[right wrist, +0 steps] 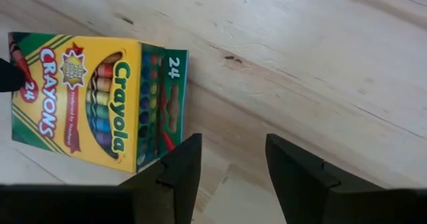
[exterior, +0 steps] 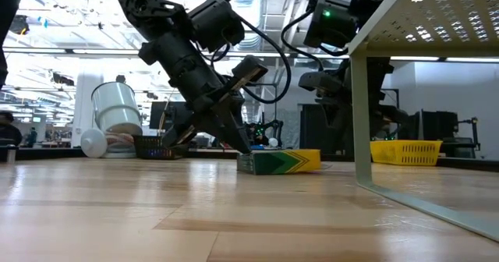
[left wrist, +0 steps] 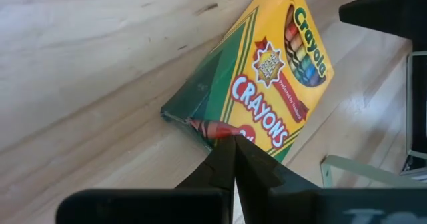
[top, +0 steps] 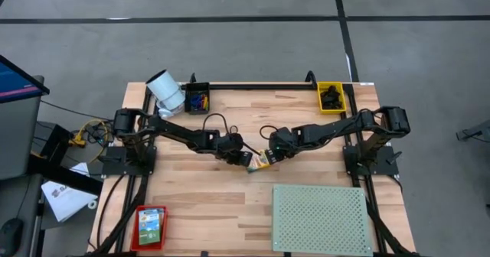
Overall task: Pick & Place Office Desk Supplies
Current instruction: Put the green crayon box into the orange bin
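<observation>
A yellow and green Crayola crayon box (top: pixel 262 159) lies flat on the wooden table near its middle. It also shows in the low view (exterior: pixel 281 161). My left gripper (left wrist: pixel 231 144) is shut, with its tips at the box's end by the printed red crayon. My right gripper (right wrist: pixel 230 163) is open just beyond the box's opposite end, marked 24 (right wrist: pixel 172 97). Its fingers are clear of the box and hold nothing. The two arms meet over the box from the left and the right. My left gripper's shut fingertips (left wrist: pixel 223 159) rest on the crayon box's printed top face at the end with the red crayon picture (left wrist: pixel 215 127). They slant down from the table's left side. The box lies flat on the table under them (exterior: pixel 257 162).
A large pale green perforated board (top: pixel 321 217) stands on legs at the near right. A white cylinder (top: pixel 164 90) and a black bin of coloured items (top: pixel 197 98) are at the far left, and a yellow bin of black clips (top: pixel 331 96) at the far right. A red tray with a green box (top: pixel 151 226) is at the near left.
</observation>
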Available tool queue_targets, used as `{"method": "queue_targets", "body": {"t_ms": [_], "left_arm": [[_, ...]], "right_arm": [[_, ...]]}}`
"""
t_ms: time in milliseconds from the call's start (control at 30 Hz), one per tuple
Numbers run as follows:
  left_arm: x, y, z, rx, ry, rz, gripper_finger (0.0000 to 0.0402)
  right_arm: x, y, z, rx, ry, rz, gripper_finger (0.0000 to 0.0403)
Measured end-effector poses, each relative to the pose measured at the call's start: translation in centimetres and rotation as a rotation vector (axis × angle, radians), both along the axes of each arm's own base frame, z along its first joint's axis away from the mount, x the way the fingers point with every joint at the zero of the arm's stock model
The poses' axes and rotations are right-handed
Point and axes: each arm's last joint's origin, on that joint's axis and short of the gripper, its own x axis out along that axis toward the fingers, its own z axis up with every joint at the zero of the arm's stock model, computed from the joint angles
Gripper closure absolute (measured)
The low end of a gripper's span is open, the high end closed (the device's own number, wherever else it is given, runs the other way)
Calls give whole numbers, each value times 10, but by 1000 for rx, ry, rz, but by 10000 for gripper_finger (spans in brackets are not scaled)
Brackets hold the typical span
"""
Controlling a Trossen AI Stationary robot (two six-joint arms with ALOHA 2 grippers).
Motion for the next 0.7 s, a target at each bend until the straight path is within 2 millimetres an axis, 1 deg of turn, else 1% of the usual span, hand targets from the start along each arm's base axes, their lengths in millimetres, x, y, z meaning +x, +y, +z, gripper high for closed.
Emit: {"method": "queue_targets", "body": {"t_ms": [167, 500, 700], "left_arm": [[-1, -5, -1, 4, 13, -12, 402], [-4, -22, -2, 43, 38, -35, 402], [-5, -28, -3, 55, 48, -14, 402]], "right_arm": [[2, 0, 1, 5, -24, 9, 239], [3, 0, 1, 4, -29, 13, 239], [3, 2, 1, 8, -30, 26, 239]]}}
